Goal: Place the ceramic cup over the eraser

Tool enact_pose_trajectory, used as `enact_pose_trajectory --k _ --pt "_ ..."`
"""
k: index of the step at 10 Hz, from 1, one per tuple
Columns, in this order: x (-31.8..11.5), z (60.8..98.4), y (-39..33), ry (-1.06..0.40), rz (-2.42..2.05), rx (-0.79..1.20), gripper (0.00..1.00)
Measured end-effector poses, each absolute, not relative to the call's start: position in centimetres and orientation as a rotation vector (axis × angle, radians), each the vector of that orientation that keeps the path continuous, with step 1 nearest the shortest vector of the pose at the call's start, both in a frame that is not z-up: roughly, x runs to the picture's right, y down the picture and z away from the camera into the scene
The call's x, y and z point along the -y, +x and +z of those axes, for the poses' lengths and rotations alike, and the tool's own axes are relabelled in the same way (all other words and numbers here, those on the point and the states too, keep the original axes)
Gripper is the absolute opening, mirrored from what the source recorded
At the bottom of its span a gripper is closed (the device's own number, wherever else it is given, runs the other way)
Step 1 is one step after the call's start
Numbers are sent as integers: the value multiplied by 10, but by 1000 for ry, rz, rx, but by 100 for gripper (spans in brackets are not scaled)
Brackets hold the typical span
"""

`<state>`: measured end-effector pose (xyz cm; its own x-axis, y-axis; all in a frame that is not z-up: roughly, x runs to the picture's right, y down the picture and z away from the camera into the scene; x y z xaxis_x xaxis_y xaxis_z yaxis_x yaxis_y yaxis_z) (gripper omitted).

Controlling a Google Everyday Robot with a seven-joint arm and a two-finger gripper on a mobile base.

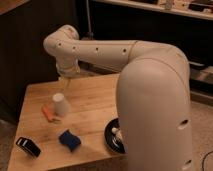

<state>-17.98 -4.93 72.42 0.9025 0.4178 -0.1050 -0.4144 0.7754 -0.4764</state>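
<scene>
**Gripper poised above the cup, eraser off at the near corner**

We start with the ceramic cup point(61, 104). It stands on the worktop point(95, 100) directly beneath the gripper point(64, 82), with a clear gap between them. It seems to stand narrow end up, which would suit covering something, though we cannot be sure. The gripper hangs straight down from the bent wrist with its fingers spread and nothing between them. We read that as lined up to come down around the cup's sides, so the grasp is not yet made.

The eraser point(28, 147) lies well away from the gripper, near the worktop's corner on the camera's side. Bare wood surrounds it, so the cup should have room to go down over it. Touching the cup's base, on the side towards the eraser, is a small orange piece point(48, 113). We judge that a finger coming down there could nudge it. The blue pad point(69, 140) sits nearer the camera than the cup and off the straight line to the eraser.

Farther out, a black bowl point(111, 136) is half hidden behind the robot's bulky white arm point(150, 100), and something pale lies in it. The worktop is light planked wood. Behind it the room is dark, with shadowed furniture and a shelf point(150, 6) along the top.
</scene>
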Motion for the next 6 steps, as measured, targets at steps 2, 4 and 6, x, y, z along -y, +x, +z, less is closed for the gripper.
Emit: enact_pose_trajectory --k 2,4,6 --pt "49 724 -178 -513 454 9 80" --pt "42 724 -159 -477 534 28 80" --pt "29 724 -123 -391 659 118 80"
